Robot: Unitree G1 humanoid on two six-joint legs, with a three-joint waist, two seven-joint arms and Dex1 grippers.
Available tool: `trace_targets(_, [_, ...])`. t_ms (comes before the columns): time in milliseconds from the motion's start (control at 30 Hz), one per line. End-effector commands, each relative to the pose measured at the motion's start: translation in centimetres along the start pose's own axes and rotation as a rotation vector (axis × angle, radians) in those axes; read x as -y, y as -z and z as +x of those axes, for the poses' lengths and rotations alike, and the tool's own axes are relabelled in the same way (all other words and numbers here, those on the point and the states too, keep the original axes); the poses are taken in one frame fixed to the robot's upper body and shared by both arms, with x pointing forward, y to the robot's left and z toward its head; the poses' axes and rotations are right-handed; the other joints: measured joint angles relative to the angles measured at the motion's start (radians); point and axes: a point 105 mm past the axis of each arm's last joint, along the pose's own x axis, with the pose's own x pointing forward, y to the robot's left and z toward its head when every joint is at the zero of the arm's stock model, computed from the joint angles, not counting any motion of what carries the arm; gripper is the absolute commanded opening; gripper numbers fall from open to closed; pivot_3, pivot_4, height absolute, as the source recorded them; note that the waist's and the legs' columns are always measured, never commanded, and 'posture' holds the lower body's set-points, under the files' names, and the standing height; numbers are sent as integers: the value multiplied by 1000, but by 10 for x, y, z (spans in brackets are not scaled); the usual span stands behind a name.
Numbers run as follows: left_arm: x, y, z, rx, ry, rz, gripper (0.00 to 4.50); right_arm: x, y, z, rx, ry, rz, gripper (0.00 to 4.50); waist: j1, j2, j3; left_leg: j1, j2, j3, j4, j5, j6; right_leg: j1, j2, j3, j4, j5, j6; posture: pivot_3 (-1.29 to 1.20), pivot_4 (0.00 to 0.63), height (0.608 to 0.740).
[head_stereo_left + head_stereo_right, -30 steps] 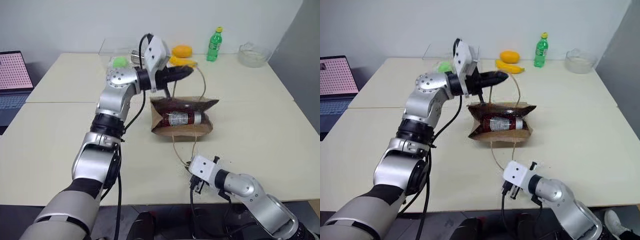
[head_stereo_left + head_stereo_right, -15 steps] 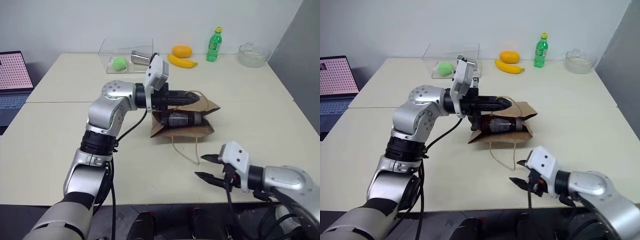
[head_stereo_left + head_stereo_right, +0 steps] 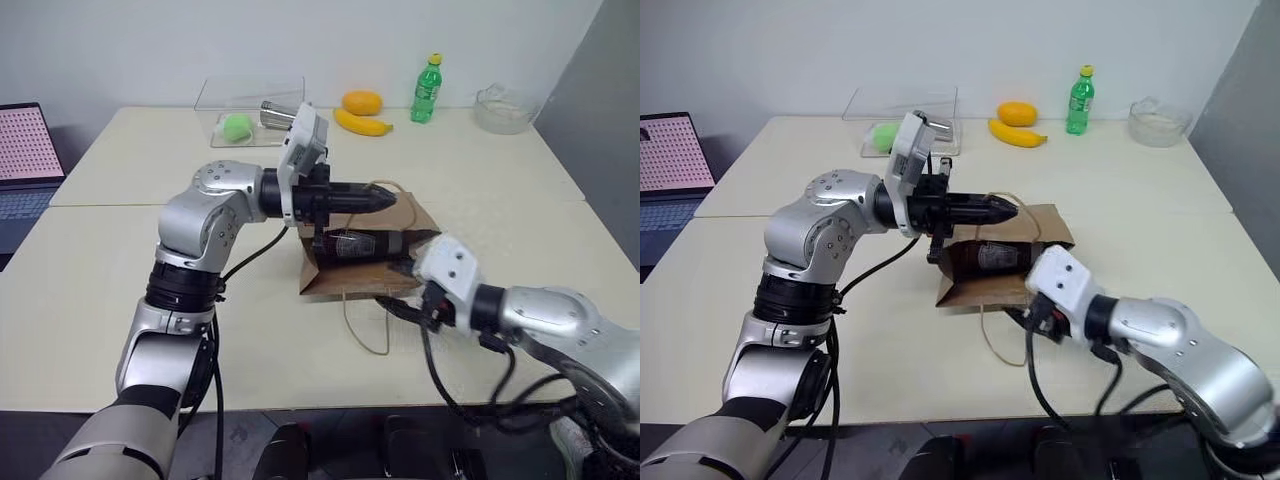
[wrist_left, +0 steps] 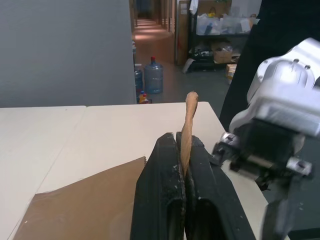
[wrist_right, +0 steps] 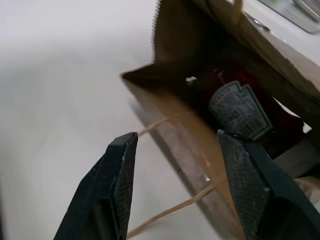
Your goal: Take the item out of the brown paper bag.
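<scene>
The left gripper (image 4: 182, 165) is pinched together on one cord handle (image 4: 189, 125) of the brown paper bag (image 3: 362, 255), holding the upper wall of the bag lifted so that the mouth faces the right arm. The right gripper (image 5: 182, 165) has its fingers apart and empty, poised just outside the bag mouth, with the lower edge of the bag between the two fingers in the right wrist view. The item (image 5: 235, 107), a dark red bottle with a label, lies on its side inside the bag, which rests on the table (image 3: 120, 280). The step in hand appears to be the reach into the bag. To do it well, keep the handle taut so the mouth stays open, pass the right fingers above the lower paper edge rather than astride it, clear the second, loose handle (image 3: 365, 325) trailing on the table, and close on the bottle body, not the paper. Count: one bag, two handles, one item inside; at the far edge of the table, one green bottle (image 3: 427, 90), one banana (image 3: 362, 124), one orange fruit (image 3: 362, 101), one glass bowl (image 3: 503, 108), one clear container (image 3: 250, 105) and a laptop (image 3: 25, 165).
</scene>
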Motion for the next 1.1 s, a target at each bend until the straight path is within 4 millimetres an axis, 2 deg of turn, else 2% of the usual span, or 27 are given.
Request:
trace_targets(33, [0,-19,-3,38,0,62,0,17,-9,20,10,89,-69,2637,-1,0,0,0,0,0,0,0,0,0,0,0,0,0,0,0,150,740])
trace_targets(133, [-2,-21,-5,44,-10,67,0,27,-16,37,14,134,-93,3247,-3,0,0,0,0,0,0,0,0,-1,0,0,0,0,0,0,150,740])
trace_targets(267, [-7,-25,-6,62,-30,70,0,40,-20,54,-12,203,-173,4487,-5,0,0,-1,0,0,-1,0,0,-1,0,0,0,0,0,0,150,740])
trace_targets(367, [-10,-28,-6,77,-42,71,0,48,-17,68,-60,247,-273,4487,-8,0,0,-1,0,0,0,0,0,-2,0,0,0,0,0,0,150,740])
trace_targets(467, [-14,-30,-5,87,-55,78,0,47,-8,78,-115,230,-376,4487,-10,0,0,-1,0,0,-1,0,0,-2,0,0,0,0,0,0,150,740])
trace_targets(767, [-18,-30,-5,95,-67,91,0,55,17,84,-259,185,-557,4487,-14,0,0,-1,0,0,0,0,0,-2,0,0,1,0,0,0,150,740])
trace_targets(1100, [-20,-28,-4,96,-76,99,0,71,17,101,-328,170,-709,4487,-20,0,0,-1,0,0,0,0,0,-3,0,0,2,0,0,0,150,740])
